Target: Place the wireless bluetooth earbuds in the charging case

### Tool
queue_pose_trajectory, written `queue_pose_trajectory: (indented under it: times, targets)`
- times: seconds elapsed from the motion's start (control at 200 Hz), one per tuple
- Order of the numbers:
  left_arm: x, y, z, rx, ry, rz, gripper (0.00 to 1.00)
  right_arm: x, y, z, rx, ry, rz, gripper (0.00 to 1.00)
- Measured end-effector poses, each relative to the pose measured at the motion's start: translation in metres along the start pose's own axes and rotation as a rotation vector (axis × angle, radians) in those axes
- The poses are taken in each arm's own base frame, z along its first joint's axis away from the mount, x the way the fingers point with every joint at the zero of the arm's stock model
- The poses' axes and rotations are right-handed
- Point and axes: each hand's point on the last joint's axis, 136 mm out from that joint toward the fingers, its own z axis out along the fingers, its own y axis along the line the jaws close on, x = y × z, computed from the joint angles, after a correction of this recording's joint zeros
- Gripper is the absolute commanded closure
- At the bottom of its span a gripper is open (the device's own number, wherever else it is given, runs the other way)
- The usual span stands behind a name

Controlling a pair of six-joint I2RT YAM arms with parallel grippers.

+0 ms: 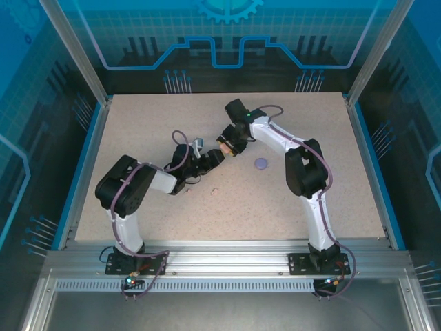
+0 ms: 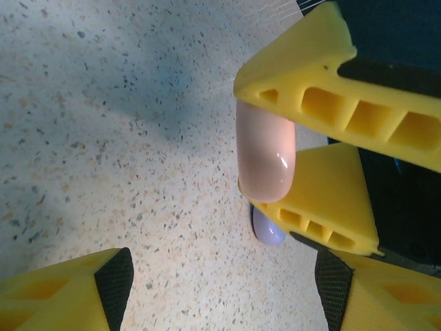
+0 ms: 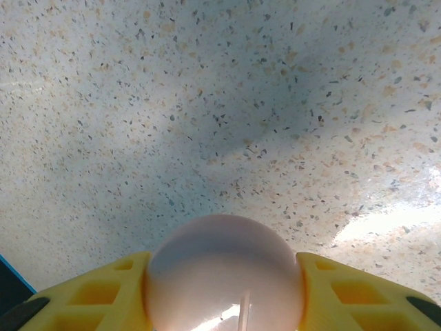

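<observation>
The tabletop (image 1: pixel 275 200) is that pale speckled stone-look stuff, beige with dark flecks, and there's blue trim (image 1: pixel 84 169) down its left and right edges. An aluminium rail (image 1: pixel 227 265) runs along the near side. It's all boxed in by blue circuit-pattern panels (image 1: pixel 41 138) on aluminium posts (image 1: pixel 72 48), with a gear graphic (image 1: pixel 229 8) at the back.

- My right gripper (image 1: pixel 226 147) sits mid-table, clamped on a pale pink case (image 1: pixel 224 146).
- My left gripper (image 1: pixel 214 158) is just beside it, lower left; can't tell how its jaws stand from up here.
- A purple case (image 1: pixel 261 163) lies flat on the table (image 1: pixel 293 207), right of both grippers.
- Two tiny pink earbuds lie a little apart, nearer my bases.
</observation>
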Motion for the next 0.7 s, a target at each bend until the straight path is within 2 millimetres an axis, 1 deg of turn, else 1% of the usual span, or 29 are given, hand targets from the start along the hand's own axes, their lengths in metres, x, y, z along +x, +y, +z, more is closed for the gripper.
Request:
queue_pose_trajectory:
  times: [0.145,0.325,0.43,0.525,0.615,0.7]
  targets:
    - [-0.003,0.000,0.004,0.004,-0.010,0.000,0.28,0.000,-0.002,0.001,0.001,0.001,0.000,0.54]
    - [-0.008,-0.002,0.011,0.013,-0.026,-0.015,0.31,0.002,-0.010,0.006,0.020,0.009,0.005,0.54]
    - [-0.008,-0.002,0.013,0.014,-0.024,-0.014,0.30,0.003,-0.012,0.008,0.024,0.013,0.006,0.54]
    - [-0.008,-0.002,0.013,0.015,-0.025,-0.013,0.27,0.003,-0.013,0.008,0.027,0.012,-0.003,0.54]
    - [-0.005,0.000,0.010,0.011,-0.022,-0.016,0.25,0.002,-0.016,0.007,0.043,0.007,-0.026,0.54]
    - [0.002,0.003,-0.002,0.002,-0.017,-0.024,0.23,0.002,-0.020,0.004,0.067,0.001,-0.065,0.54]
